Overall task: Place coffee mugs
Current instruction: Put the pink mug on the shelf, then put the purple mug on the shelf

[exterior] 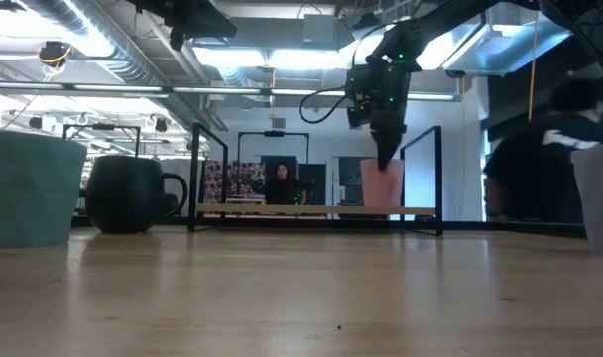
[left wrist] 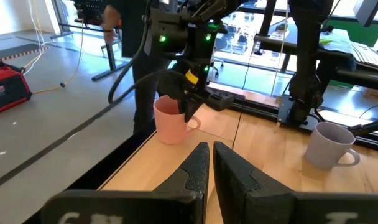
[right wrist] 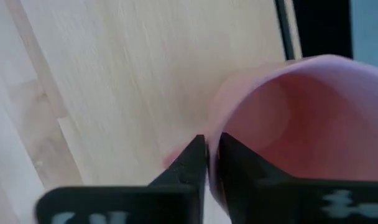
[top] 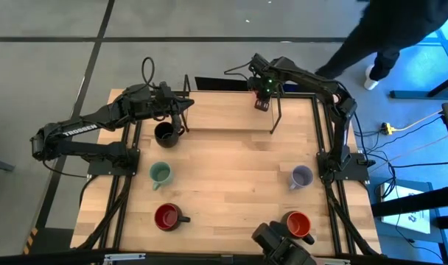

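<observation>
The right gripper, at upper centre of the high view, pinches the pink mug's rim with the mug seated on the raised shelf; it should part fully and lift straight up. The left gripper, fingers together, waits beside the black mug

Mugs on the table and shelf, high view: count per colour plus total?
Black round ceramic mug: 1
Pale green round ceramic mug: 1
Lavender round ceramic mug: 1
Red round ceramic mugs: 2
Pink round ceramic mug, mostly hidden under the right gripper from above, plain in the left wrist view: 1
Total: 6
</observation>
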Controlling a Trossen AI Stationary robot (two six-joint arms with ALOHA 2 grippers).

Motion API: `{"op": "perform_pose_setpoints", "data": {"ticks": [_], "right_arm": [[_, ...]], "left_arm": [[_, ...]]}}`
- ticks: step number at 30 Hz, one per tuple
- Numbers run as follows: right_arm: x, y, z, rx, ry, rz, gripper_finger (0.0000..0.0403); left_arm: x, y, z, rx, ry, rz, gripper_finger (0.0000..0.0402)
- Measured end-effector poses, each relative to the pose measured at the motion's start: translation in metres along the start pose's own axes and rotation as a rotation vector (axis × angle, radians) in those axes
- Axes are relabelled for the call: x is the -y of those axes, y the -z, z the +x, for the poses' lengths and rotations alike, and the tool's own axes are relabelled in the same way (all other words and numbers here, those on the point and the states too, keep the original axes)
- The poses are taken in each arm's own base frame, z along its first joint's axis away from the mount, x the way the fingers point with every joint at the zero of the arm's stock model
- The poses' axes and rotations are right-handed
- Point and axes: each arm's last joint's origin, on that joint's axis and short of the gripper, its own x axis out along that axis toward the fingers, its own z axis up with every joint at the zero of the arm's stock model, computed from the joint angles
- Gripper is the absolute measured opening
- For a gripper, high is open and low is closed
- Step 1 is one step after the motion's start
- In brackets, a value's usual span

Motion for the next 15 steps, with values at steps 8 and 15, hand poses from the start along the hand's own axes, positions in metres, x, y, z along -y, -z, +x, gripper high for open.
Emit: {"op": "perform_pose_setpoints", "data": {"ticks": [8, 15], "right_arm": [[0.001, -0.003, -0.014, -0.005, 0.036, 0.009, 0.013], [-0.016, -0.019, -0.069, 0.053, 0.032, 0.036, 0.015]], "left_arm": [[0.0, 0.0, 0.0, 0.002, 0.0, 0.0, 0.0018], [0.0, 0.0, 0.0, 0.002, 0.0, 0.004, 0.0018]]}}
